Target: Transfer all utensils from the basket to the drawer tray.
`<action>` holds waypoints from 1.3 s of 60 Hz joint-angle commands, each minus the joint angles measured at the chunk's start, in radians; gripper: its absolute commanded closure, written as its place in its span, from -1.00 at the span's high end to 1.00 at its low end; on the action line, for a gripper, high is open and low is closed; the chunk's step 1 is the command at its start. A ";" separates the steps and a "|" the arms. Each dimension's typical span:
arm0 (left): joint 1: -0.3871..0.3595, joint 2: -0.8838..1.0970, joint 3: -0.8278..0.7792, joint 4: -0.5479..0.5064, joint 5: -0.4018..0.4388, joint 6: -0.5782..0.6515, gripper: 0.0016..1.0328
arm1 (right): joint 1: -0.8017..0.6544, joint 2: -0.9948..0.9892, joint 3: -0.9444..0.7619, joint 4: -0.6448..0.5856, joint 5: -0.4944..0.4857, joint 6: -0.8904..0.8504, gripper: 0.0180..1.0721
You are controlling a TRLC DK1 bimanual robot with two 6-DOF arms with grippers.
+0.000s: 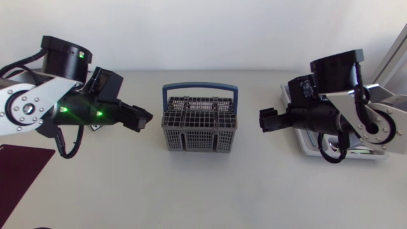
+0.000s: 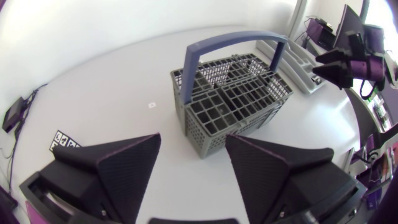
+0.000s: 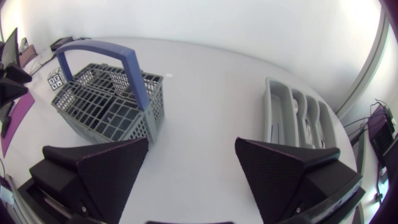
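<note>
Held left gripper (image 1: 147, 118) and right gripper (image 1: 264, 121) wide open and empty either side of the basket (image 1: 200, 124) at mid-table, drawer tray (image 3: 269, 118) under the right arm (image 1: 356, 117) — seemingly between picks, needing next a look for any utensil left inside

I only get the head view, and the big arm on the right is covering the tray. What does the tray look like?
Observer: The right wrist view shows the drawer tray in part. It is grey, with several long compartments side by side.
Operator: Is that arm holding something?
Observer: No. The right end effector is open, and its fingers are wide apart with nothing between them.
Operator: And the other one?
Observer: The left end effector is open too. It points at the basket, whose blue handle stands upright.
</note>
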 commanded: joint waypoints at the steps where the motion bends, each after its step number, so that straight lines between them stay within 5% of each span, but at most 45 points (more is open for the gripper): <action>1: 0.014 -0.055 -0.054 -0.008 0.000 0.025 0.79 | 0.022 -0.050 -0.043 0.023 -0.019 0.018 0.91; 38: 0.027 -0.277 -0.160 -0.041 -0.034 0.044 0.90 | 0.049 -0.378 -0.204 0.038 -0.054 -0.038 0.91; 49: 0.026 -0.320 -0.193 -0.041 -0.097 0.087 0.91 | -0.009 -0.433 -0.244 0.041 -0.056 -0.066 0.91; 78: 0.073 -0.538 -0.345 0.035 -0.103 0.059 0.90 | -0.155 -0.591 -0.369 0.092 -0.068 -0.146 0.91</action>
